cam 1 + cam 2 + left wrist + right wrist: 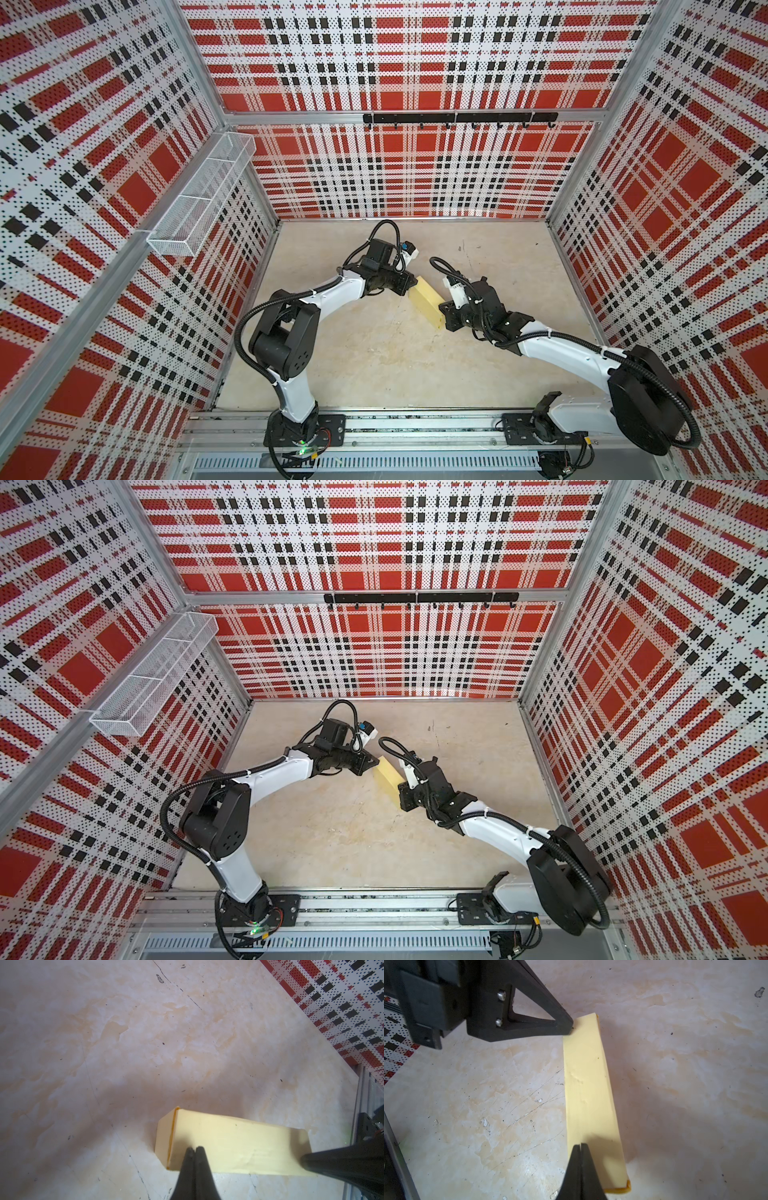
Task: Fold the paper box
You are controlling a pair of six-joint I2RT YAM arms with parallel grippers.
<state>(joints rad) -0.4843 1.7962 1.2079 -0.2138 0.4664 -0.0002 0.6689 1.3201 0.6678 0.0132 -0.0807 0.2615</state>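
Paper box (428, 301) well apart from walls (415, 187)

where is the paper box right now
In a top view the paper box lies on the table near its middle, slanting between the left gripper at its far end and the right gripper at its near end.

**Plaid walls, yellow box**

The paper box (426, 301) is pale yellow, edged orange at one end. The table (374, 353) is mottled cream and beige. The walls (415, 62) carry dotted red, black and white plaid.
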